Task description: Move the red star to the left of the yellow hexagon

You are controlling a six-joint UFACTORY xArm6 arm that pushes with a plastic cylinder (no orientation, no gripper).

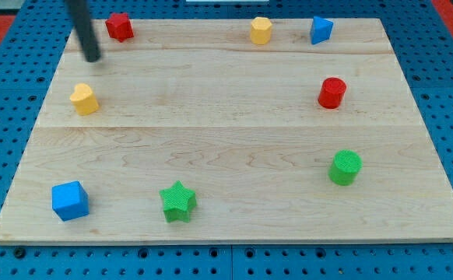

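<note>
The red star (119, 26) sits near the board's top edge at the view's upper left. The yellow hexagon (261, 30) sits along the same top edge, well to the view's right of the star. My tip (93, 57) is the lower end of a dark rod that comes down from the view's top. It stands just below and to the left of the red star, with a small gap between them.
A yellow heart (84, 99) lies below my tip. A blue triangle (321, 29) is right of the hexagon. A red cylinder (331, 92), green cylinder (345, 167), green star (178, 201) and blue cube (70, 200) lie elsewhere on the wooden board (226, 140).
</note>
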